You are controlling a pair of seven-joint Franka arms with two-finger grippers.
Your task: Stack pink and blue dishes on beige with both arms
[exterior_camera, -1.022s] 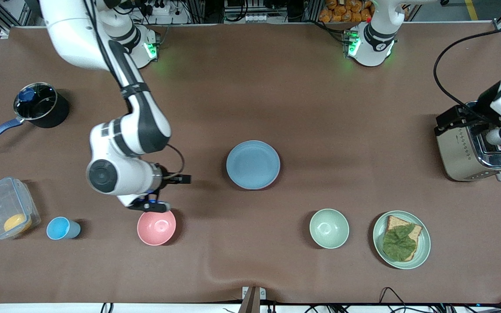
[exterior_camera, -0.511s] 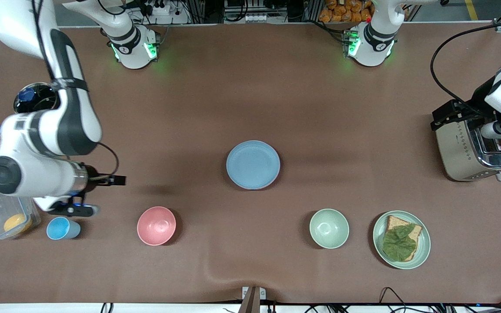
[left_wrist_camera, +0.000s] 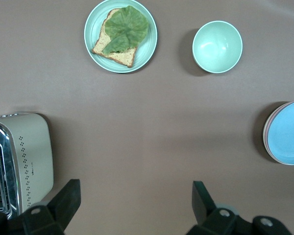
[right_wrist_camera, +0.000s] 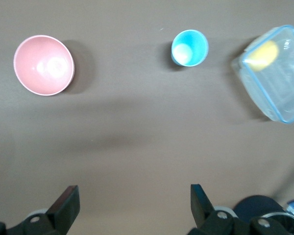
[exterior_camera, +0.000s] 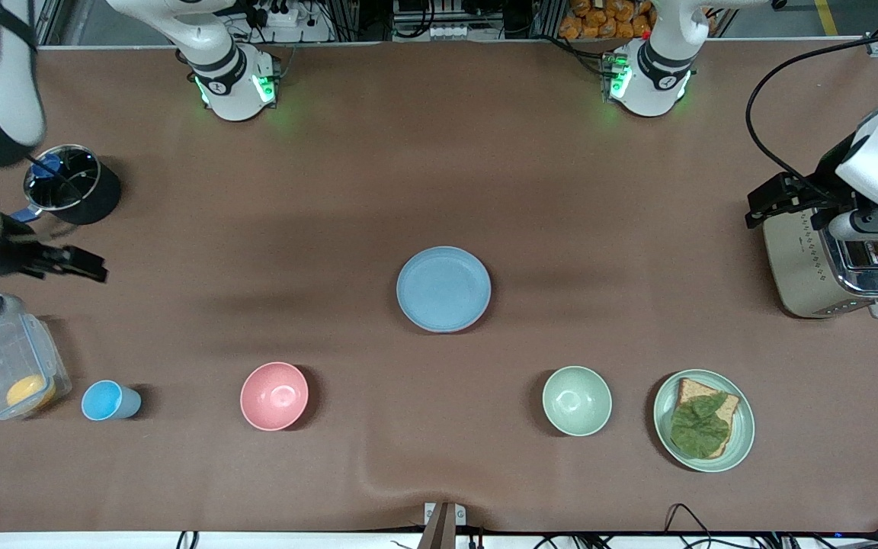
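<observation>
Blue plate (exterior_camera: 443,289) tops a stack mid-table, a pink rim (left_wrist_camera: 265,132) showing beneath it. Well apart from that stack, the left gripper (left_wrist_camera: 136,199) hangs wide open, empty, by the toaster (exterior_camera: 828,263); the right gripper (right_wrist_camera: 132,201) gapes empty near the saucepan (exterior_camera: 71,185).

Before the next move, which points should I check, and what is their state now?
1. Left gripper open and empty, over the table beside the toaster: ok.
2. Right gripper open and empty, over the table near the box: ok.
3. Blue plate on top of the stack: ok.
4. Pink plate rim showing under it: ok.
5. Beige plate at the bottom: cannot tell.
</observation>
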